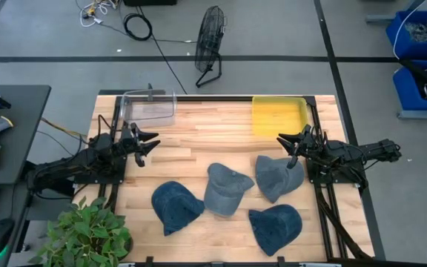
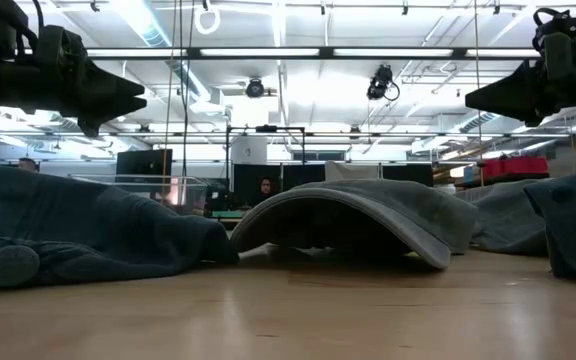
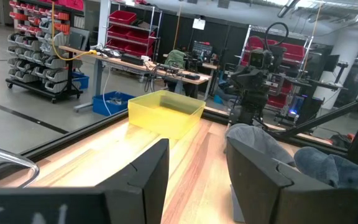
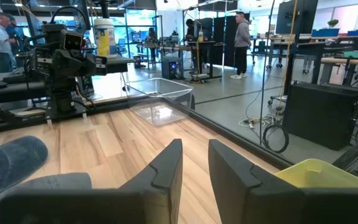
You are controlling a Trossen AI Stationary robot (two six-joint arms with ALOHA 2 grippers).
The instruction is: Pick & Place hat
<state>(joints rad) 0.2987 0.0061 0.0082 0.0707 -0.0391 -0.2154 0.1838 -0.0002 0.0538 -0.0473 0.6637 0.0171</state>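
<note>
Four hats lie on the wooden table: a dark blue one (image 1: 176,206), a grey-blue one (image 1: 227,189), a grey one (image 1: 275,178) and another dark blue one (image 1: 276,227). In the low view the grey-blue hat (image 2: 358,218) rests on its brim and crown edge. My left gripper (image 1: 153,144) is open and hangs above the table's left side, near the clear bin (image 1: 150,107). My right gripper (image 1: 284,143) is open and hovers above the far edge of the grey hat, near the yellow bin (image 1: 279,116). Both grippers (image 2: 118,100) (image 2: 488,98) hang well above the hats.
The clear bin and the yellow bin (image 3: 166,112) stand along the table's far edge. A potted plant (image 1: 87,230) sits at the near left corner. A fan (image 1: 210,44) stands on the floor beyond the table. People (image 4: 241,37) show in the room behind. Bare wood lies between the two grippers.
</note>
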